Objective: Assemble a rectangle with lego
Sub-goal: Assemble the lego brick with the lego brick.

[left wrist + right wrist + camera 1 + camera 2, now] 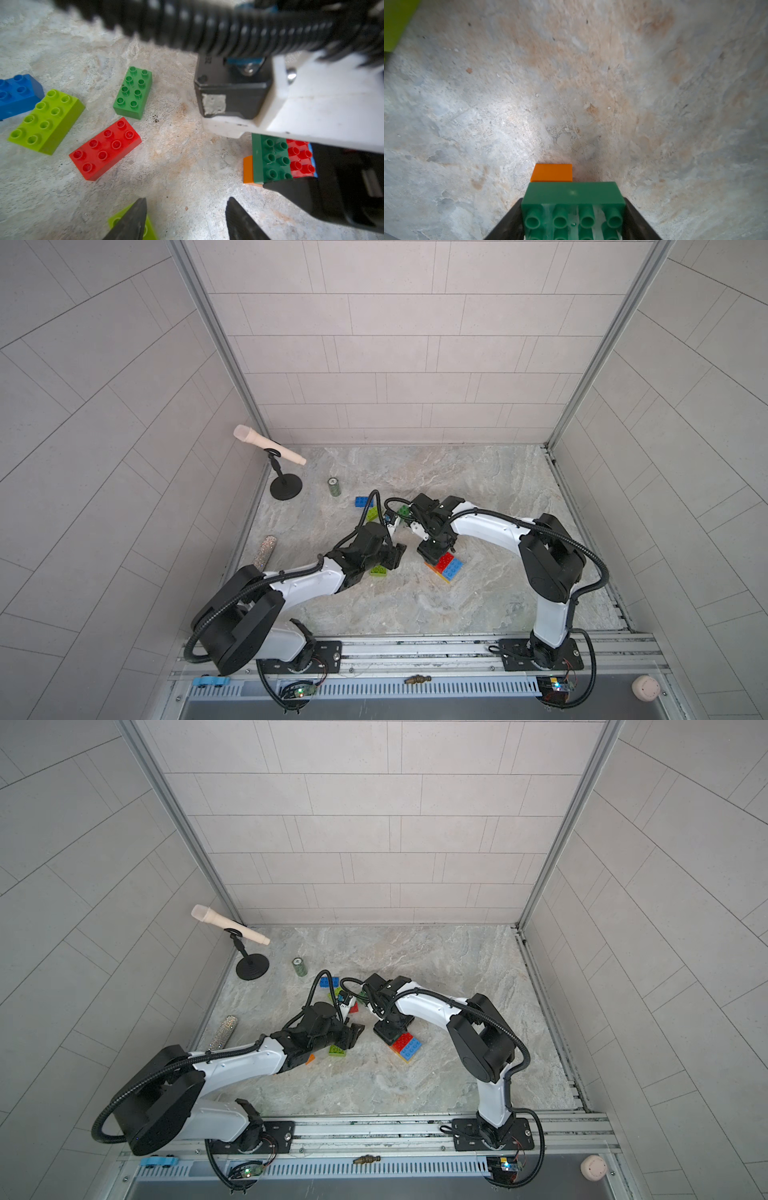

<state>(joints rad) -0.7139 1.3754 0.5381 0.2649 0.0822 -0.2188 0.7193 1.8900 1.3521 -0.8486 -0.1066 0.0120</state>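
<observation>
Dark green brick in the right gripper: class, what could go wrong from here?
1. The dark green brick, gripped by the right gripper, sits beside the red brick over the orange brick; pressed off its studs, it may seat crooked.
2. The open left gripper hovers close to the right arm; they could collide.

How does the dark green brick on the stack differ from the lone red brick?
The dark green brick sits on the stack; the lone red brick lies on the table. The right gripper clamps the dark green brick; nothing holds the lone red brick. Both have studs up.
</observation>
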